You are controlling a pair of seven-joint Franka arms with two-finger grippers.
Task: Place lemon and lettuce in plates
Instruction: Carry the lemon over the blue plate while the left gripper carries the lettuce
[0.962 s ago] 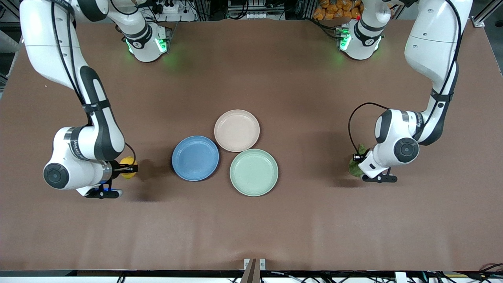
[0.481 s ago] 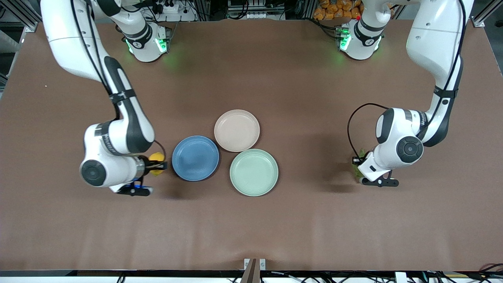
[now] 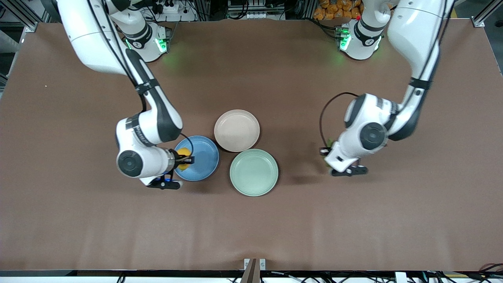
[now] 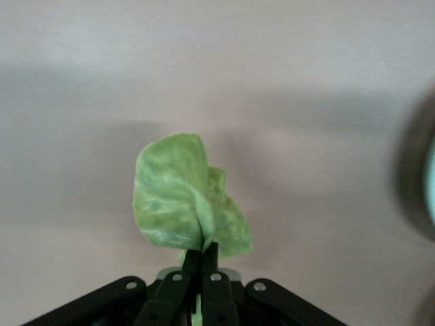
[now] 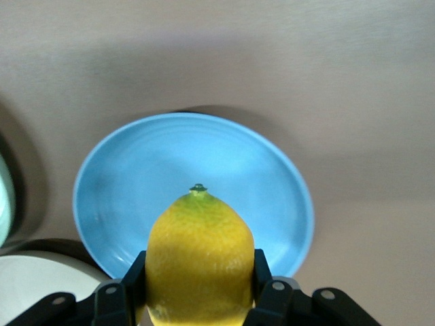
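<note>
Blue plate (image 3: 200,159), beige-pink plate (image 3: 237,130), mint plate (image 3: 254,172): nothing resting in them. Right claw (image 3: 188,160) pinching lemon (image 5: 200,261) over blue plate's rim. Left claw (image 4: 201,261) pinching lettuce (image 4: 182,200) over bare surface (image 3: 298,220), near mint plate.

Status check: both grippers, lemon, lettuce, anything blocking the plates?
Right gripper shut on lemon, over blue plate rim. Left gripper shut on lettuce, over bare table. Beige-pink plate empty, nothing blocking.
</note>
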